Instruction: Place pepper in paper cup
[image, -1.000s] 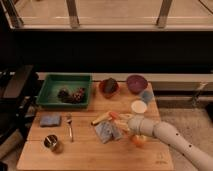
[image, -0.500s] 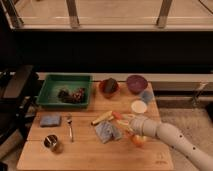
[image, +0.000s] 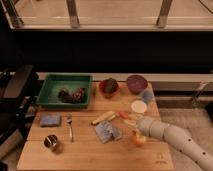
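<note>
Camera view shows the gripper (image: 131, 121) low over the wooden table (image: 90, 155), reaching in from the right and ending at the pepper (image: 123, 115); whether it is apart, together or clamped cannot be told. The pepper lies between 1 pale yellow piece (image: 102, 118) and the paper cup (image: 138, 106), near the cup. 1 round orange fruit (image: 139, 139) sits beside the arm.

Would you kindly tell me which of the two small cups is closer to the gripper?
The white paper cup, just beyond the gripper; the bluish cup stands farther back, by the purple bowl.
</note>
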